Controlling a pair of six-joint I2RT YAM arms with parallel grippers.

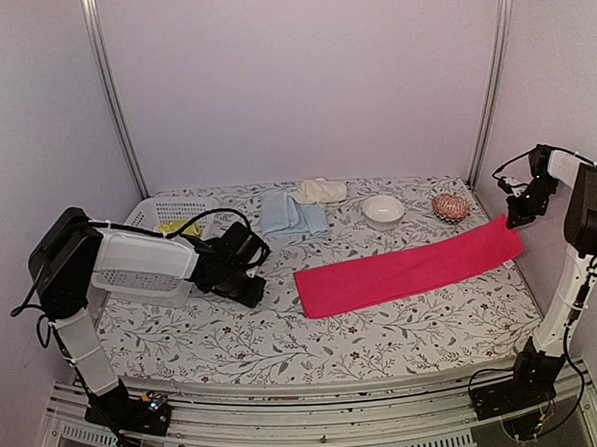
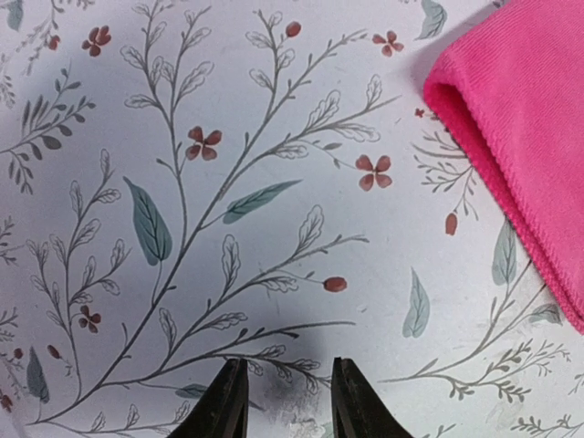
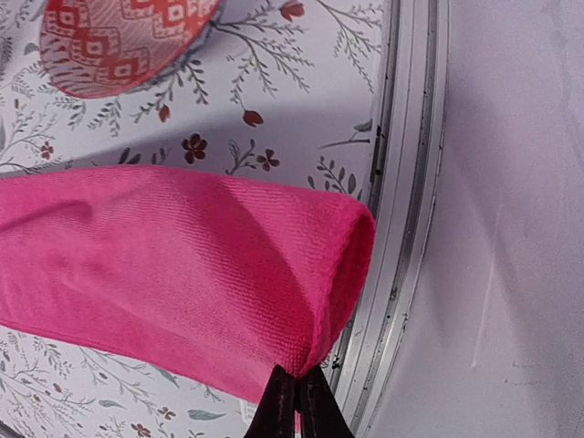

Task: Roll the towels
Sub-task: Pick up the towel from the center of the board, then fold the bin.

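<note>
- Your right end effector (image 3: 297,391): fingers pressed together, clamped on the edge of the pink towel (image 3: 164,265) at its right end. In the wrist view the cloth lifts & curls over there, just beside the metal rail (image 3: 411,182) at the tabletop (image 1: 285,349) edge.
- Why, I'd judge: pinching that end lets it be carried over leftward to fold the strip.
- Your left end effector (image 2: 287,397): fingers apart w/ a narrow gap and nothing btwn them, over bare floral tabletop. The towel's folded-looking left end sits upper right in that wrist frame, near but not touching.
- Likely reason for that pose: staged beside the free end, waiting there while the right side folds its end over.
- Pink towel overall: a long strip lying diagonally across centre-right of the top view, left end lower in frame, right end higher by the wall.
- Other towels: light blue towel (image 1: 290,216) & cream towel (image 1: 320,190) at back centre, just beside each other. The yellow-green towel (image 1: 179,228) is in the white basket (image 1: 141,277) at left. None looks rolled.
- A bowl (image 1: 383,211) & a red patterned object (image 1: 450,208) sit just above the strip's right half in frame. Mind them if the cloth swings.
</note>
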